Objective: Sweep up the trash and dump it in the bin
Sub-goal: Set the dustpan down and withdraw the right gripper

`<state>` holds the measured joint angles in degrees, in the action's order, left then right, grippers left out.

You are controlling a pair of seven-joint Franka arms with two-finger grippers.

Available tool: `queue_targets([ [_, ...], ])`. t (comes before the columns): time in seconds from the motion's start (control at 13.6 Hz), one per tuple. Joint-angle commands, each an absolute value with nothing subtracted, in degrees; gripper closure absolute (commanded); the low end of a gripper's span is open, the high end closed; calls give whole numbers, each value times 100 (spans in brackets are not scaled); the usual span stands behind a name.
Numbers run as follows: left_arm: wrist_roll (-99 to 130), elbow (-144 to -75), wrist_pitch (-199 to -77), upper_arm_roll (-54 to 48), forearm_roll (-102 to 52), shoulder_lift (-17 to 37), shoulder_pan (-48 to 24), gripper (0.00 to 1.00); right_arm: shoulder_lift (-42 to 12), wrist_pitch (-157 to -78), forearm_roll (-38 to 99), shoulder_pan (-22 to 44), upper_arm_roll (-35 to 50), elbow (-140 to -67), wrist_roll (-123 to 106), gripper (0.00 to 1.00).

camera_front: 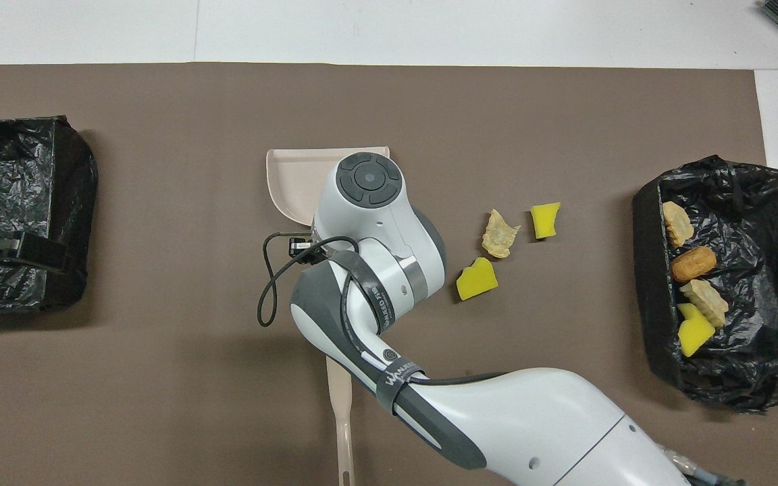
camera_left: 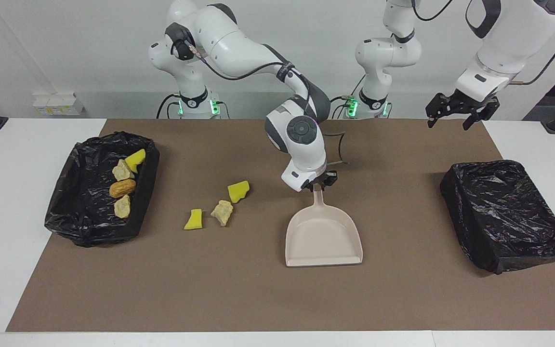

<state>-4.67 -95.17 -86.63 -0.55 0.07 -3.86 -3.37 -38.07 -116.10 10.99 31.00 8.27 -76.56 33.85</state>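
A beige dustpan (camera_left: 323, 236) lies flat on the brown mat, its mouth away from the robots. My right gripper (camera_left: 317, 185) is down at the tip of its handle; in the overhead view the arm covers all but the pan's mouth (camera_front: 301, 179). Three scraps of trash lie on the mat toward the right arm's end: a yellow sponge chunk (camera_left: 238, 191), a beige lump (camera_left: 222, 212) and a smaller yellow chunk (camera_left: 193, 219). The bin (camera_left: 89, 226), lined with black plastic, holds several scraps. My left gripper (camera_left: 455, 108) hangs open and empty high over its own end of the table.
A second black-lined bin (camera_left: 504, 217) stands at the left arm's end. A long beige handle (camera_front: 342, 412) lies on the mat, nearer to the robots than the dustpan. White table (camera_left: 7, 202) borders the mat.
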Motion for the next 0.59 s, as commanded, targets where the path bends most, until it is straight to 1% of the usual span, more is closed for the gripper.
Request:
queue_targets([
  [0.0, -449, -9518, -8796, -88, 53, -378, -255, 0, -3736, -11646, 932, 3076, 879, -7603, 3437, 0],
  [0.15, -204, -9588, -9043, -97, -17, -369, -246, 0, -3700, -11610, 923, 3050, 879, -7603, 3428, 0],
  [0.29, -141, -9615, -9061, -97, -149, -369, -255, 0, -3499, -11558, 940, 3041, 870, -7611, 3436, 0],
  [0.44, -123, -9624, -9053, -97, -149, -369, -290, 0, -3140, -11173, 940, 3032, 870, -7812, 3515, 0],
  [0.52, -132, -9624, -9053, -97, -149, -378, -290, 0, -2885, -11093, 949, 3050, 870, -8048, 3524, 0],
])
